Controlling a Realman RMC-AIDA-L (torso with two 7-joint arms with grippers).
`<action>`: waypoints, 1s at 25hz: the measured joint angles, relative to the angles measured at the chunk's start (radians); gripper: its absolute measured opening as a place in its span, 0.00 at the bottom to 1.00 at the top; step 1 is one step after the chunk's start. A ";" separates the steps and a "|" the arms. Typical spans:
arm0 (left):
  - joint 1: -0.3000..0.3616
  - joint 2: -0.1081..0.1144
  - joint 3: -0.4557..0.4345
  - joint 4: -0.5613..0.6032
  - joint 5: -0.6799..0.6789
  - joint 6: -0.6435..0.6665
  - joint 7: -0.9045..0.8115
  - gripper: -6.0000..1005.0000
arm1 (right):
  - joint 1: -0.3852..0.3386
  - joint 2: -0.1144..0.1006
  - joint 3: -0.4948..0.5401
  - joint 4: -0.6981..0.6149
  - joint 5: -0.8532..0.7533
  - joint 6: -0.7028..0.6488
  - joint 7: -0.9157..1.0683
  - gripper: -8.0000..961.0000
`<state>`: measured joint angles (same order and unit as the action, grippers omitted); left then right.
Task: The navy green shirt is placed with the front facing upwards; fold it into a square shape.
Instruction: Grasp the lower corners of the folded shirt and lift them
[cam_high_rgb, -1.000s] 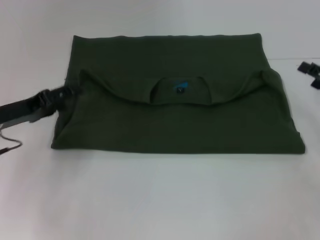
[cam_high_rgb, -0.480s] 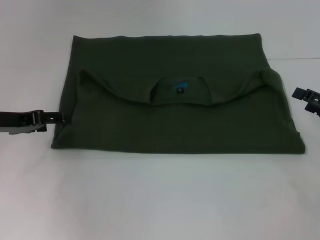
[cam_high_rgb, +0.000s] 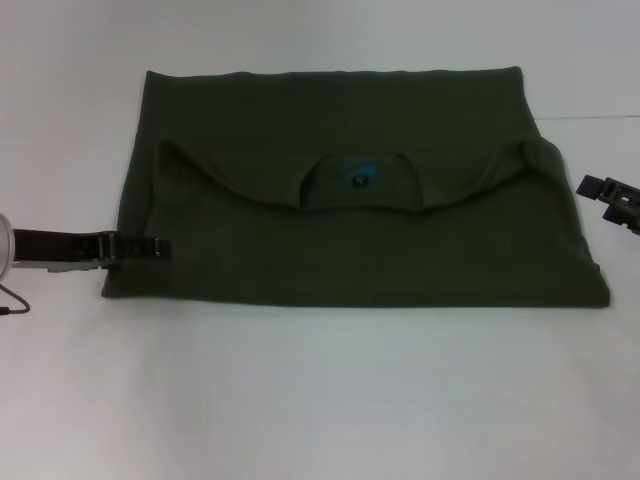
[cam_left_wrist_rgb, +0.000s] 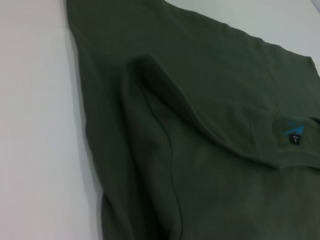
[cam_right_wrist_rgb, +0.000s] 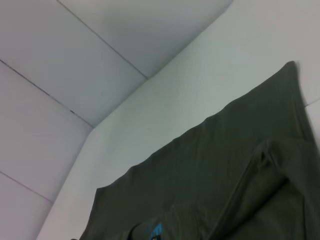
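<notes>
Two grippers flank the navy green shirt (cam_high_rgb: 360, 190), which lies in the middle of the white tabletop (cam_high_rgb: 320, 400), already folded once into a wide rectangle with the collar (cam_high_rgb: 360, 178) and its small blue neck label (cam_high_rgb: 362, 177) showing on top. The left gripper (cam_high_rgb: 155, 246) lies low at the shirt's left edge, its fingers reaching onto the cloth; I cannot tell how far open they are or if they hold anything. It is probably placed there to pick up this side for the next fold. The right gripper (cam_high_rgb: 610, 192) waits just beside the shirt's right edge, apart from it, fingers unclear. The left wrist view shows the fold ridge (cam_left_wrist_rgb: 165, 100) and sleeve seam near the left edge; the right wrist view adds the back walls.
</notes>
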<state>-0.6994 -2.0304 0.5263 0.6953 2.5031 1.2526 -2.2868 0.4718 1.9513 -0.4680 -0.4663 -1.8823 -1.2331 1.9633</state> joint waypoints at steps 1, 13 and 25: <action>-0.001 -0.001 0.004 0.000 0.000 -0.005 0.002 0.93 | 0.001 0.000 -0.005 0.000 0.000 0.003 0.000 0.97; 0.005 -0.002 0.041 -0.006 0.013 -0.041 0.022 0.93 | 0.012 0.003 -0.033 0.007 0.000 0.023 0.000 0.97; 0.009 -0.008 0.062 -0.009 0.031 -0.054 0.023 0.92 | 0.015 0.003 -0.035 0.010 0.000 0.023 0.001 0.97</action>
<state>-0.6902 -2.0388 0.5884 0.6864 2.5336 1.1987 -2.2634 0.4863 1.9542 -0.5032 -0.4562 -1.8822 -1.2101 1.9644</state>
